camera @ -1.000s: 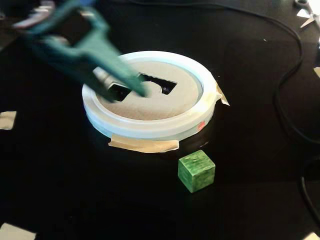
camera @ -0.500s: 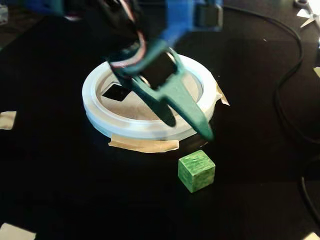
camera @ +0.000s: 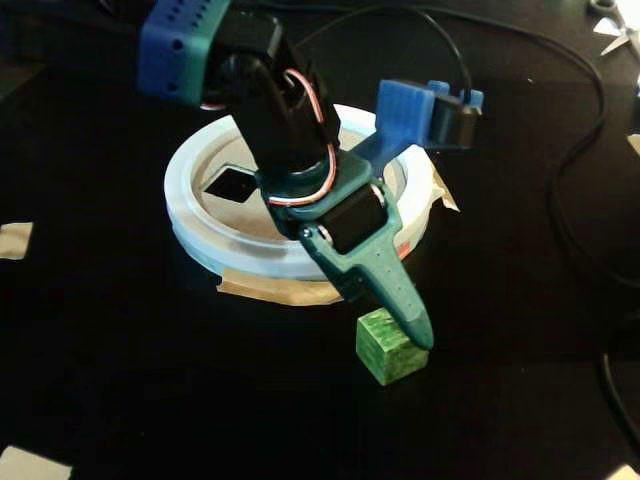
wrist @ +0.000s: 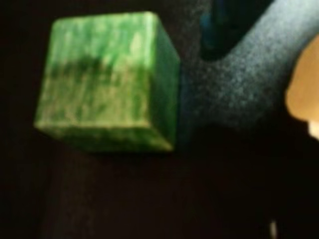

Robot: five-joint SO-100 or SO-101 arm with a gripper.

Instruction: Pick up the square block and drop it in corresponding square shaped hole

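Your gripper [camera: 415, 335] sits right at the square block [camera: 385, 352].

You see the block resting on the black bench just in front of the white hoop [camera: 190, 225], outside the square shaped hole [camera: 231, 183]. One teal finger overlaps its top right edge; the fingers are partly spread.

The small green wooden cube with streaky paint [camera: 384, 350] sits lower centre; the dark diamond-shaped square cut-out [camera: 231, 183] lies upper left.

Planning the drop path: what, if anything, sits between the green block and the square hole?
Nothing loose. Only the white hoop ringing the disc lies between the green block and the square hole.
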